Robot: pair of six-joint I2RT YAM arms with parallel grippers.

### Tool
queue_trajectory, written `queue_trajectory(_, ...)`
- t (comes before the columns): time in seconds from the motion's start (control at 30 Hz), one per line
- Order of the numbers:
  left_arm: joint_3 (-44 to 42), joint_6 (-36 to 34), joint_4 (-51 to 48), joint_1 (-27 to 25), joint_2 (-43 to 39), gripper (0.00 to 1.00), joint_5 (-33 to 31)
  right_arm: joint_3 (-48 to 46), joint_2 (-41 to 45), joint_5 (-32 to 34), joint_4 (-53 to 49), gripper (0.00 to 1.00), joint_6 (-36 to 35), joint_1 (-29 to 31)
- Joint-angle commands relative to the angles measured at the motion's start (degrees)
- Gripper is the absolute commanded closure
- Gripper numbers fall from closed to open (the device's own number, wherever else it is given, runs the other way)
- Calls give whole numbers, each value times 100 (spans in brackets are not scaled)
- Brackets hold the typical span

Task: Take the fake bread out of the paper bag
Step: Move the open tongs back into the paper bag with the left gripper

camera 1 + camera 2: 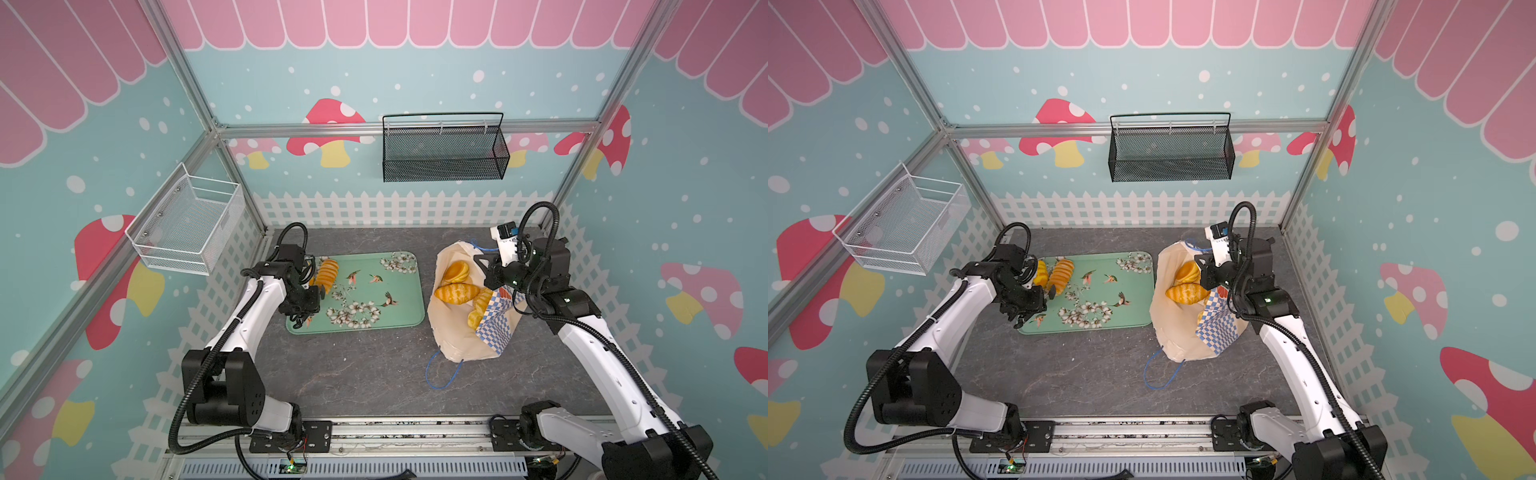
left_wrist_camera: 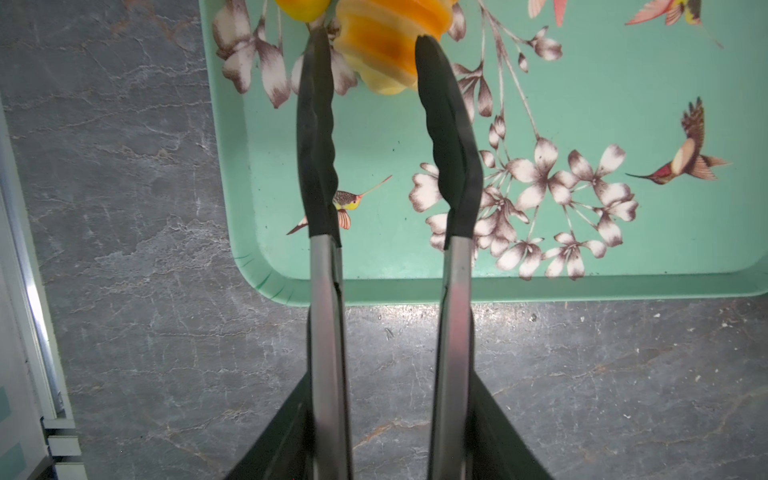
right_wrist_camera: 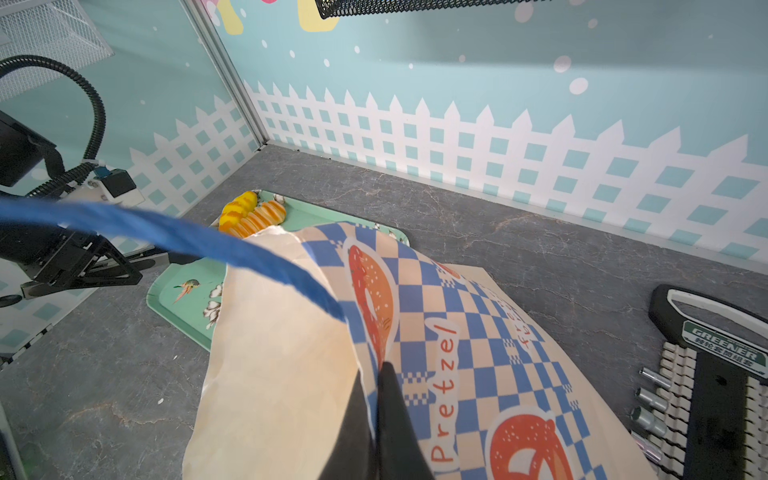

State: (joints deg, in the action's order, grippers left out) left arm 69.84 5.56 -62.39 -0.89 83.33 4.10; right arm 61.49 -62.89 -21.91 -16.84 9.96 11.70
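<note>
**A:** What lies nearest the left jaws?

**B:** A green tray [image 1: 407, 316] printed with blossoms and hummingbirds. It sits flat on the counter [image 1: 353, 374], right beneath them. Two pieces of fake bread [image 3: 266, 216] are on it. A ridged roll [image 1: 327, 275] lies at the tips of the left jaws, and a yellow loaf [image 1: 1040, 272] is just beside it, on the side away from the right jaws.

**A:** And over by the right jaws?

**B:** The paper bag [image 1: 457, 340], slumped on the counter with its mouth gaping. Three more pieces show inside. There is a rounded bun [image 1: 456, 270], an oblong ridged loaf [image 1: 455, 293] below it, and a third loaf [image 1: 478, 311] against the checkered band, closest to the right jaws. A blue cord handle [image 1: 442, 372] lies looped on the counter at the end of the bag farthest from them.

**A:** How do the left jaws stand?

**B:** Parted by a moderate gap, with the end of the ridged roll between their tips. The roll rests on the tray. From the left wrist view I cannot tell whether either tip actually touches it.

**A:** The right jaws?

**B:** Pinched together on the bag's rim beside the checkered band, with the paper caught between them. The other cord handle [image 3: 187, 241] crosses in front of them in the right wrist view. A black socket set [image 3: 715, 374] lies on the counter to one side of them, apart from the bag.
</note>
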Motion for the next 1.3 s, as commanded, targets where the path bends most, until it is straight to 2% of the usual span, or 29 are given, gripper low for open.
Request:
queue_trajectory(0.0,378,-116,-158,-24,-448,53,337,26,141,16,-182,100,3,25)
queue_trajectory(0.17,808,-149,-186,-377,-988,54,322,130,190,106,-309,100,-63,27)
queue_trajectory(0.3,1244,-269,-121,-1144,-1371,54,152,217,216,135,-388,100,-98,25)
queue_trajectory(0.47,1474,-555,324,-2980,-1772,54,-816,284,225,113,-458,100,-108,26)
queue_trajectory(0.63,1181,-1057,894,-4996,-1886,54,-2076,301,174,-71,-478,100,-27,17)
queue_trajectory(0.83,1035,-1697,1141,-6619,-1368,54,-3242,380,106,-232,-557,100,84,16)
queue_trajectory(1.03,1209,-2051,1142,-7277,-479,53,-3573,520,159,-186,-687,100,121,14)
queue_trajectory(1.27,1867,-2144,700,-7423,762,52,-3825,504,240,-197,-716,100,217,17)
